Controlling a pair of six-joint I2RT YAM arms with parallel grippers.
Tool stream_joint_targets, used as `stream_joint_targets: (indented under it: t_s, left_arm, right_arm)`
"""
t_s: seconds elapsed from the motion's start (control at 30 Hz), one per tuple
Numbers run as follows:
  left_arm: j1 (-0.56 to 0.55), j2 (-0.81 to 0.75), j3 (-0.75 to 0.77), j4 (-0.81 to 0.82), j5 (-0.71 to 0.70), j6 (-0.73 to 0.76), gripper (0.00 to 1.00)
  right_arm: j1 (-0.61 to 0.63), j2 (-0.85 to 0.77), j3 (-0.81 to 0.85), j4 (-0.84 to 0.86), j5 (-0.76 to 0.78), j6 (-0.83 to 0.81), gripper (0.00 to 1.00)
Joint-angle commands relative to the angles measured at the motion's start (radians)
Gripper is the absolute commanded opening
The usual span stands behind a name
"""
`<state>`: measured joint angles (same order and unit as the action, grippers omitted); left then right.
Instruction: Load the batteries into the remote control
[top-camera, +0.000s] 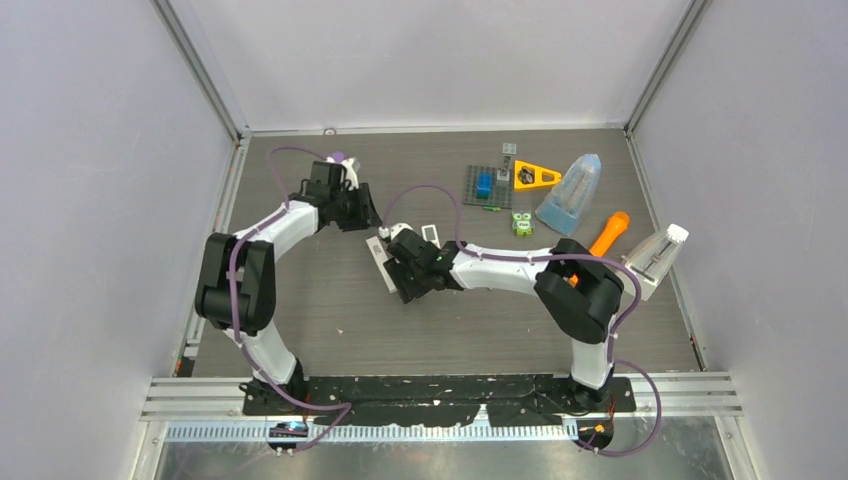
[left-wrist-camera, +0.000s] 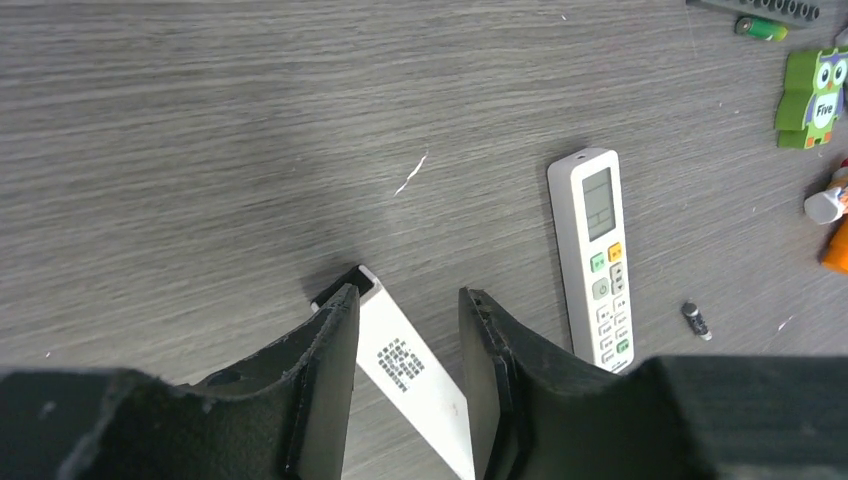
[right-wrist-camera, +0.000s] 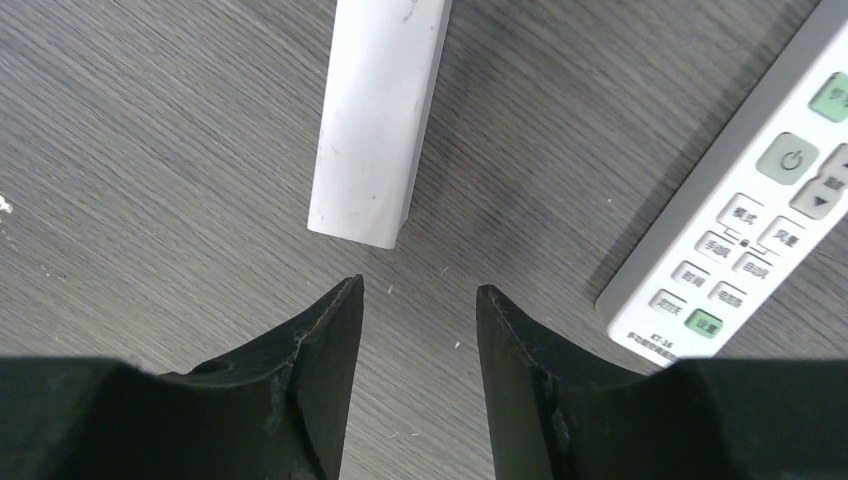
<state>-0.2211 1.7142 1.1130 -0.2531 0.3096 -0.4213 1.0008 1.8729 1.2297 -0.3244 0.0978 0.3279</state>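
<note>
A white remote (left-wrist-camera: 420, 375) lies back up, its empty battery bay (left-wrist-camera: 345, 285) at the far end. My left gripper (left-wrist-camera: 409, 290) is open, above the far end of this remote. The remote also shows in the top view (top-camera: 380, 258) and the right wrist view (right-wrist-camera: 378, 120). A second white remote (left-wrist-camera: 595, 260) lies face up beside it and shows in the right wrist view (right-wrist-camera: 750, 200). A tiny blackish battery (left-wrist-camera: 695, 320) lies right of it. A small green cylinder (left-wrist-camera: 760, 28) lies farther off. My right gripper (right-wrist-camera: 420, 285) is open and empty, just short of the first remote's near end.
At the back right are a grey baseplate (top-camera: 487, 187) with a blue brick, a yellow triangle (top-camera: 535, 177), a green owl block (top-camera: 521, 224), a clear blue cone (top-camera: 572, 195), an orange carrot toy (top-camera: 608, 233) and a white wedge (top-camera: 655, 258).
</note>
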Motion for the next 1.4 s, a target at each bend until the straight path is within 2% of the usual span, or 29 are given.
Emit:
stream_joint_targets:
  t_s: [0.0,0.2,0.9,0.97,1.13,1.37]
  left_arm:
    - [0.004,0.052,0.058,0.026,0.063,0.038,0.42]
    - [0.005,0.109,0.078,0.016,0.078,0.035,0.41]
    - [0.006,0.134,0.033,0.005,0.022,0.039,0.43]
    - [0.006,0.137,0.037,-0.004,0.024,0.038,0.40]
    - [0.005,0.148,0.041,-0.028,0.040,0.029,0.19]
    - [0.006,0.162,0.011,-0.015,0.072,0.001,0.07]
  right_arm:
    - [0.000,0.018,0.049,0.030,-0.007,0.006,0.50]
    - [-0.008,0.040,0.058,0.038,0.009,0.023,0.49]
    - [-0.039,0.081,0.069,0.038,0.004,0.067,0.46]
    - [-0.040,0.084,0.071,0.038,0.003,0.071,0.46]
    - [-0.045,0.094,0.073,0.038,-0.002,0.088,0.46]
    - [-0.063,0.119,0.092,0.011,0.003,0.129,0.46]
